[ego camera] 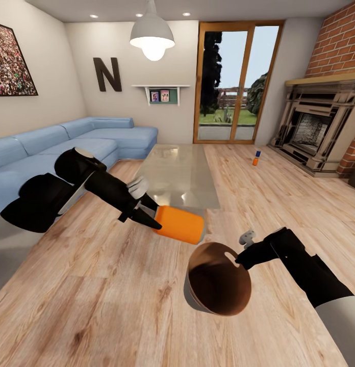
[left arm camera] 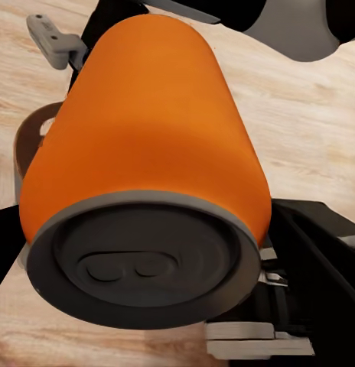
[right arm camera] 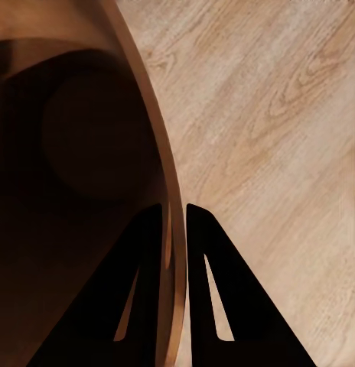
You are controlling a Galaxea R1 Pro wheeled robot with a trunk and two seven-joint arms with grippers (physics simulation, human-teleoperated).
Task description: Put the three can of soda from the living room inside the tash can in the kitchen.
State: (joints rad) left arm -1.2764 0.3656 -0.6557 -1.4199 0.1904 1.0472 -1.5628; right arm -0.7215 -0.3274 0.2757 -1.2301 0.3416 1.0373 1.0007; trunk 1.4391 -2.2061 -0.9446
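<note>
My left gripper (ego camera: 156, 223) clamped an orange soda can (ego camera: 180, 225); its dark end (left arm camera: 143, 265) showed at the wrist. My right gripper (right arm camera: 174, 216) pinched the trash can's rim (right arm camera: 168, 191).

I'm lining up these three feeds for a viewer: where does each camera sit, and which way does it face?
Head view: on the robot's head, looking forward and down across the living room; both arms show, left claw holding an orange can, right claw holding the trash can.
Left wrist view: near the left claw, looking along the orange can toward the floor.
Right wrist view: near the right claw, fingers astride the trash can's rim.
Shared: head and left wrist views both show the orange can.
</note>
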